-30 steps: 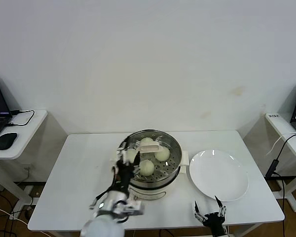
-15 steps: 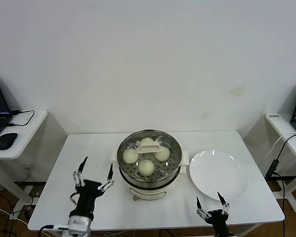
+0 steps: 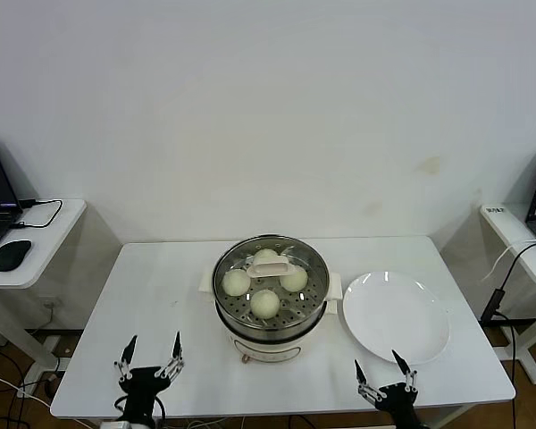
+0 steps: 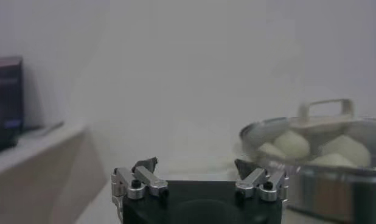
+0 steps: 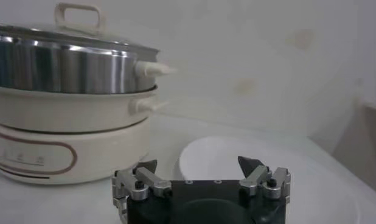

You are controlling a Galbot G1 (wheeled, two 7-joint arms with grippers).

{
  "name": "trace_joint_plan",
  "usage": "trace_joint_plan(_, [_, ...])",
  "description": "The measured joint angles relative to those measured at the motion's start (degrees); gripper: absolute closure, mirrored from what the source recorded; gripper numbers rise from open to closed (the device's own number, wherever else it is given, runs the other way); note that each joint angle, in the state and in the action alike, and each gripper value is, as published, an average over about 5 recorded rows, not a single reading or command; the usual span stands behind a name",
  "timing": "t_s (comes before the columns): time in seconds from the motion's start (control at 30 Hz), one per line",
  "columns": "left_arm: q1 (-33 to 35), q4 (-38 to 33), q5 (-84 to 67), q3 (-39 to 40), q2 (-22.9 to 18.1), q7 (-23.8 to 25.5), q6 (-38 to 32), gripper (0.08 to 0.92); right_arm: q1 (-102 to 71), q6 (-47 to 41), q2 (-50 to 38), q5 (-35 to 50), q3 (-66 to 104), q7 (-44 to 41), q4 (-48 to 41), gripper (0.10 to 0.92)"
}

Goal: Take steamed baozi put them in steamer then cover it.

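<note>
Four steamed baozi are seen inside the steamer, resting on the perforated tray, at the centre of the head view. A clear lid with a white handle is found seated on the steamer's rim, the buns showing through it; the same lid is seen in the left wrist view over the rounded buns. Steamer, steel wall on white base, is placed on the white table, mid-frame.

One white plate is set just beside the steamer, to the right of centre in the head view; nothing is seen on it.

Left gripper: held raised at the bottom left of the head view, near the table's front edge, well apart from the steamer; fingers spread, nothing between them.

Right gripper: held at the bottom right of the head view, just in front of the plate; fingers spread, nothing held.

Progress, as judged: all buns are loaded and the cover is on, so the task is taken to be complete; nothing appears to be left except parking the arms.
</note>
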Motion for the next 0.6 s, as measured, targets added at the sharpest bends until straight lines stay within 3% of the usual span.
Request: trace_joint_plan(0.6, [4.7,4.5,-0.7,-0.5,-2.7,0.3,-4.7,0.177,-1.9,-0.7,-3.5,4.1,-2.0,-0.1,2.7,0.203])
